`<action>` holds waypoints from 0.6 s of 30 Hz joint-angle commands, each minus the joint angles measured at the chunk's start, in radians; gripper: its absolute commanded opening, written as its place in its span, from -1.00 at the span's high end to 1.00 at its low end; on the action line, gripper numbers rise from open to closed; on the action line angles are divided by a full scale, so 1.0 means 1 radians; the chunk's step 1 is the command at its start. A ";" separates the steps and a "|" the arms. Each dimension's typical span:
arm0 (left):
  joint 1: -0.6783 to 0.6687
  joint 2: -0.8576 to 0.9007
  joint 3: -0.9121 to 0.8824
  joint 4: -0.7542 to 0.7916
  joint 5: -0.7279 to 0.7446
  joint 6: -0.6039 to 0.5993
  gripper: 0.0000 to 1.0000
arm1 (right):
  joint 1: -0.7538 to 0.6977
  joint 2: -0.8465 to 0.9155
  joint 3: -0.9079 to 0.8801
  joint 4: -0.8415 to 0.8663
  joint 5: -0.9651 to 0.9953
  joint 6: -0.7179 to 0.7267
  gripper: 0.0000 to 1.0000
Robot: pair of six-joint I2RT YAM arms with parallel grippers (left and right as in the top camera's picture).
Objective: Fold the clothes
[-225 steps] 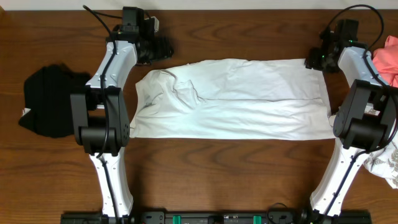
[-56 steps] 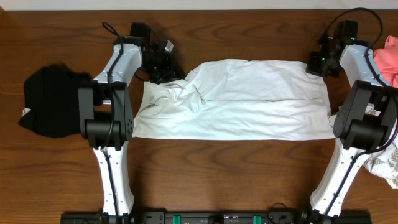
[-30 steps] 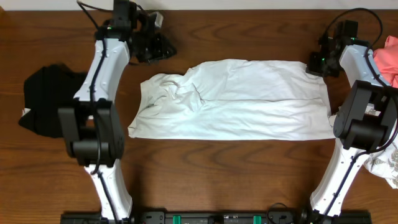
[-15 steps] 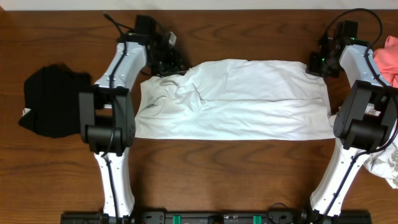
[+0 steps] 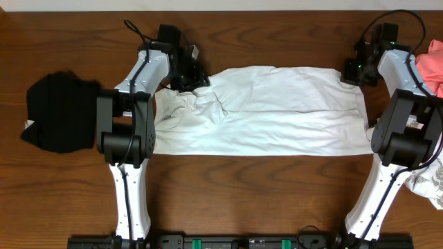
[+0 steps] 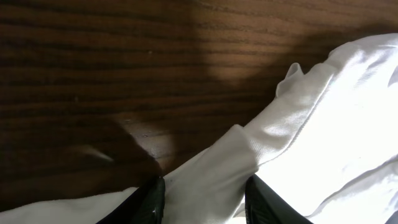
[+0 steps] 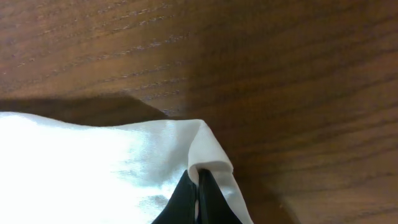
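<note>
The white T-shirt point(image 5: 277, 111) lies folded into a long band across the table, bunched and wrinkled at its left end. My left gripper point(image 5: 190, 76) is at the shirt's back left corner. In the left wrist view its jaws point(image 6: 202, 202) stand open, straddling a raised fold of the white cloth point(image 6: 217, 168). My right gripper point(image 5: 351, 69) is at the back right corner. In the right wrist view it point(image 7: 198, 182) is shut on the corner of the white cloth point(image 7: 93, 162), which wraps over the fingertips. No print shows on the shirt.
A black garment point(image 5: 59, 111) lies in a heap at the left of the wooden table point(image 5: 242, 187). A pink garment point(image 5: 432, 66) sits at the far right edge, with a leaf-patterned white one point(image 5: 429, 183) below it, behind the right arm.
My left arm swung from the back left of the table to the shirt's back left corner and lowered its jaws over the bunched fold. The right arm shifted slightly and its gripper closed on the back right corner.
</note>
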 commanded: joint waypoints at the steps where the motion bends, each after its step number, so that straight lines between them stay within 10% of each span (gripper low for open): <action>1: 0.005 0.001 -0.004 0.002 -0.012 0.002 0.14 | 0.008 -0.041 0.018 0.001 -0.011 -0.002 0.97; 5: 0.005 0.000 -0.003 0.010 0.004 0.002 0.88 | 0.008 -0.041 0.018 -0.001 -0.011 -0.002 0.97; 18: 0.006 -0.109 0.004 -0.005 -0.070 0.002 0.88 | 0.007 -0.052 0.018 -0.043 -0.092 -0.040 0.98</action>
